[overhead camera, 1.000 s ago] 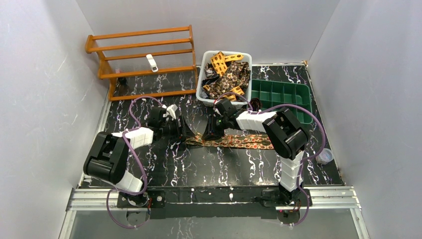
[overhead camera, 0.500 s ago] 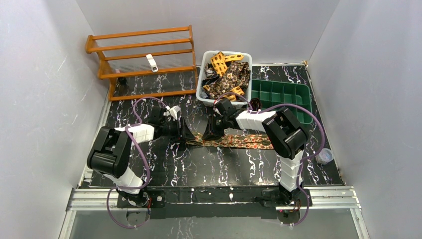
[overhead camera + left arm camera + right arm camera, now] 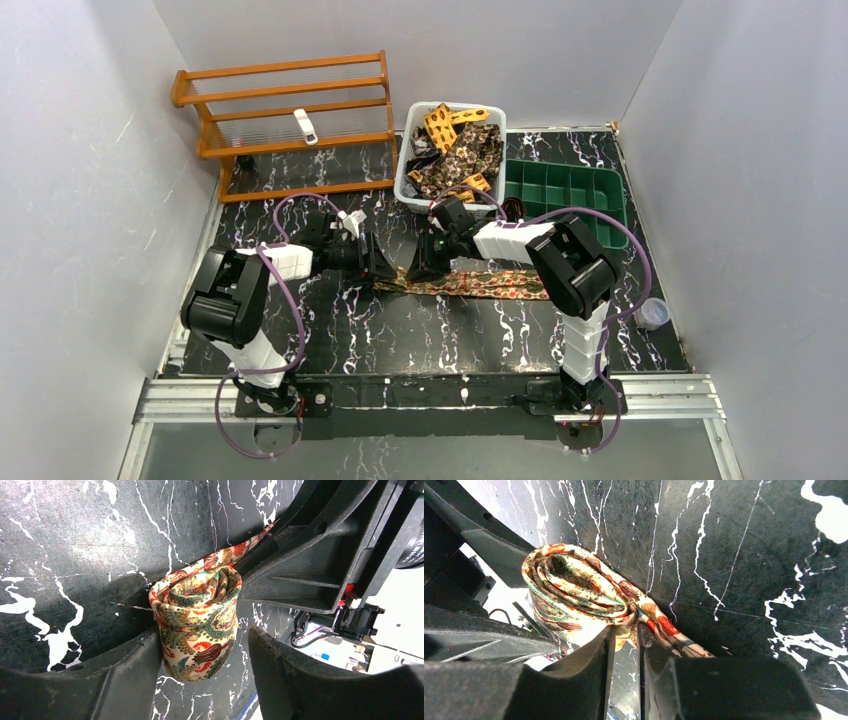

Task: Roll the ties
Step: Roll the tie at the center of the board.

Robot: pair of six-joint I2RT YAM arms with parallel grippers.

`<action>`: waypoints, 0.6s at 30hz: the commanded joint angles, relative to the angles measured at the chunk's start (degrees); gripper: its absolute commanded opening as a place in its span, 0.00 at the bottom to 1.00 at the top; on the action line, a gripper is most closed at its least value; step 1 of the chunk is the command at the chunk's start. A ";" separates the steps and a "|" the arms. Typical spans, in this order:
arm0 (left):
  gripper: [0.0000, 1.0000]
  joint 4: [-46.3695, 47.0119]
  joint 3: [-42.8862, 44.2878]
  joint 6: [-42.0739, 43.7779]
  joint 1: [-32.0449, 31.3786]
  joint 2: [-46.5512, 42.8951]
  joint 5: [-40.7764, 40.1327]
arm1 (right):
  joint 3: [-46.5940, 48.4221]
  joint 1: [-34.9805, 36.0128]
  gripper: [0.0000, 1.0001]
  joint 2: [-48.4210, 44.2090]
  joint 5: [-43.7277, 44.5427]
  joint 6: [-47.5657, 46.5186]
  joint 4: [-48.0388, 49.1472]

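Right claw (image 3: 625,639): nearly closed, nipping the tie (image 3: 480,283) just beside the coil (image 3: 197,612). Left claw (image 3: 202,655): open around that coil, one finger touching, the other apart. Coil on the surface (image 3: 420,330) between both arms, tail flat toward the right.

Likely trouble: unwinding of the loose spiral upon release by either claw; skewing from uneven pull on the tail; dragging instead of rolling.

Count: one tie in work; several more heaped in one white bin (image 3: 403,180), not countable; one green tray (image 3: 565,195); one wooden rack (image 3: 285,110); one small cup (image 3: 652,314).
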 commanded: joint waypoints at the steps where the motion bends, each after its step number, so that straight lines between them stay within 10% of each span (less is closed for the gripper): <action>1: 0.62 -1.69 -0.53 1.30 -0.07 0.85 -3.34 | 0.82 0.14 0.31 1.97 0.94 -0.96 -2.41; 18: 0.55 0.44 -0.65 1.64 -0.05 1.14 -8.22 | 1.74 0.12 0.31 1.90 1.10 -1.79 -3.19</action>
